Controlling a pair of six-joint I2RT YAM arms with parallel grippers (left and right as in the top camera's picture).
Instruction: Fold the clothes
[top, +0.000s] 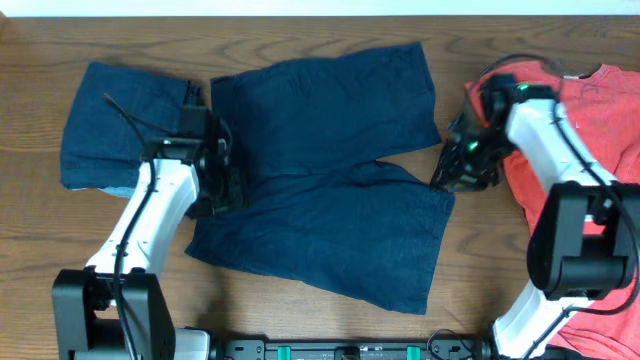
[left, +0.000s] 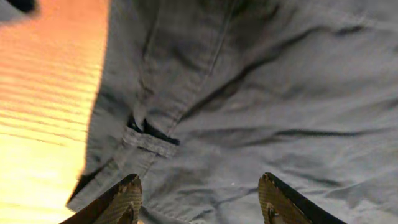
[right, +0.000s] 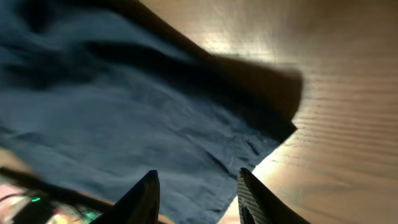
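Dark navy shorts (top: 320, 170) lie spread flat mid-table, waistband to the left, legs pointing right. My left gripper (top: 222, 185) hovers over the waistband; in the left wrist view it (left: 199, 186) stands open above the cloth near a belt loop (left: 149, 142), pinching nothing. My right gripper (top: 452, 175) is at the hem corner of the shorts' near leg. In the right wrist view it (right: 198, 180) is open over the hem edge (right: 249, 149), with bare wood to the right.
A folded navy piece (top: 115, 125) lies at the far left, partly under my left arm. A coral-red T-shirt (top: 600, 150) lies at the right edge under my right arm. Bare wooden table (top: 300, 40) shows along the back and front.
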